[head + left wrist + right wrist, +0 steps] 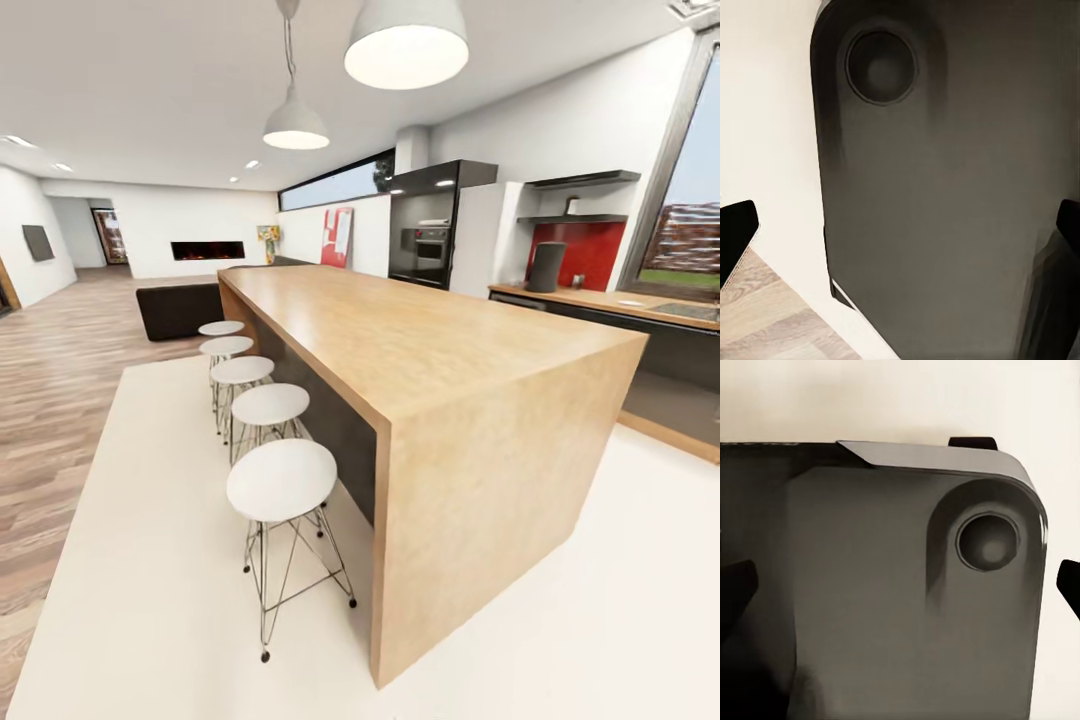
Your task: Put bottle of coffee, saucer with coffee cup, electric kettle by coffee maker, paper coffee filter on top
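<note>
Item: dark cylindrical appliance [546, 267], probably the coffee maker, upright on the kitchen countertop [600, 298] at right of centre in the head view, before a red backsplash [592, 250]. Too small to confirm.

Item: small pale object [572, 205] on the lower wall shelf [570, 218], upper right; possibly the bottle of coffee. Judged light and rigid, smooth-sided and so liable to slip; best taken round the body, mid-height. Cup, saucer, filter and kettle: not identifiable.

Item: flat white speck [630, 303] on the countertop, further right; identity unclear.

Item: left gripper [900, 232], fingertips dark at both frame edges, well apart, nothing between; points down at the robot's dark base [945, 210] over white floor.

Item: right gripper [900, 585], likewise spread and empty above the base.

Surroundings: long wooden island [420, 350] in the foreground, five white stools [281, 480] along its left, built-in oven [432, 245] behind.
</note>
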Tool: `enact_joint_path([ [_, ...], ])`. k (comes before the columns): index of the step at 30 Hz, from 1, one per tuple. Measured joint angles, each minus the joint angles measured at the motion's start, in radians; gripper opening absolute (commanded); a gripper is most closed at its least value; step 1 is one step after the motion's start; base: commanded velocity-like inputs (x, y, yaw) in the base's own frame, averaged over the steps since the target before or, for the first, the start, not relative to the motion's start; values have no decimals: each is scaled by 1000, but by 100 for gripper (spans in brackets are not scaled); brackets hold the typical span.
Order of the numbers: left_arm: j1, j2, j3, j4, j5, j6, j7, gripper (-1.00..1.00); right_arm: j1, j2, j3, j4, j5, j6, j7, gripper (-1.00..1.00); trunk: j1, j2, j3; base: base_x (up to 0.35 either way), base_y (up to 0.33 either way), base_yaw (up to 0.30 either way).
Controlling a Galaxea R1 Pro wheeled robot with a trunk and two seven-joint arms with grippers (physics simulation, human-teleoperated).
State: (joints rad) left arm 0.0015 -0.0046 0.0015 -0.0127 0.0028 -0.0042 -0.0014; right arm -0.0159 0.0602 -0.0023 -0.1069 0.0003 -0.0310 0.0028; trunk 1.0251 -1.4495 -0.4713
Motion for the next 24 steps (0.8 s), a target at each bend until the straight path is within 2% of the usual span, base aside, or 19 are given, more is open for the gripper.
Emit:
enact_joint_path([
  [24, 0, 1, 3, 1, 0, 0, 0, 100, 0, 1, 1, 0, 1, 0, 0, 100, -92, 168, 64, 0, 0, -249],
])
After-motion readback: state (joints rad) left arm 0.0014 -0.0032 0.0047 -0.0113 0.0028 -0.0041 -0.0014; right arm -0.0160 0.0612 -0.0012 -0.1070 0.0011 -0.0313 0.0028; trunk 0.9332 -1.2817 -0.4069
